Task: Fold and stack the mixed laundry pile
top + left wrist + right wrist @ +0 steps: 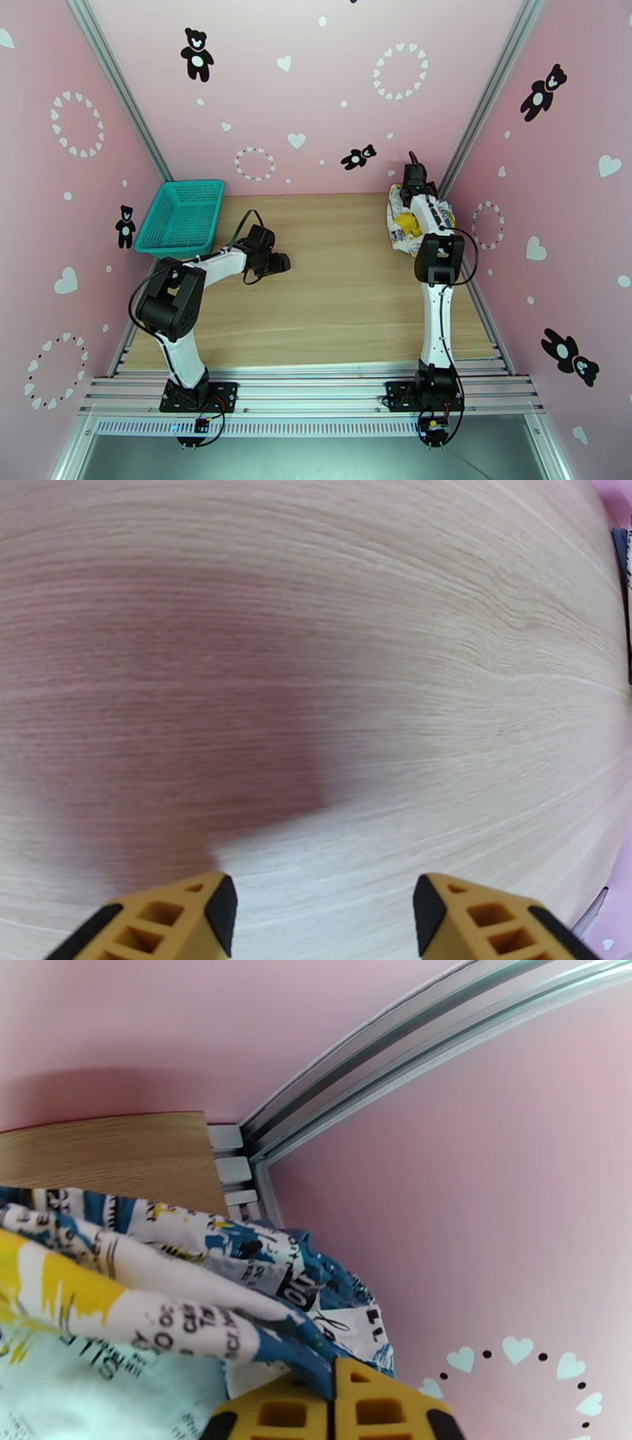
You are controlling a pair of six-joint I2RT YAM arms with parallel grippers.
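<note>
Printed cloth [158, 1315] looks light, floppy, non-slip; grab at hem/corner. R gripper [333, 1369] pressed together on a fold of it; L gripper [324, 910] spread over table [316, 638].

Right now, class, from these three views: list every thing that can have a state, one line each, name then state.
left pincer: open, holding nothing, above the bare table
right pincer: shut, seemingly pinching the printed cloth's edge
printed cloth: rumpled bundle, at the table's far right corner
basket: upright, empty, at the far left corner
</note>
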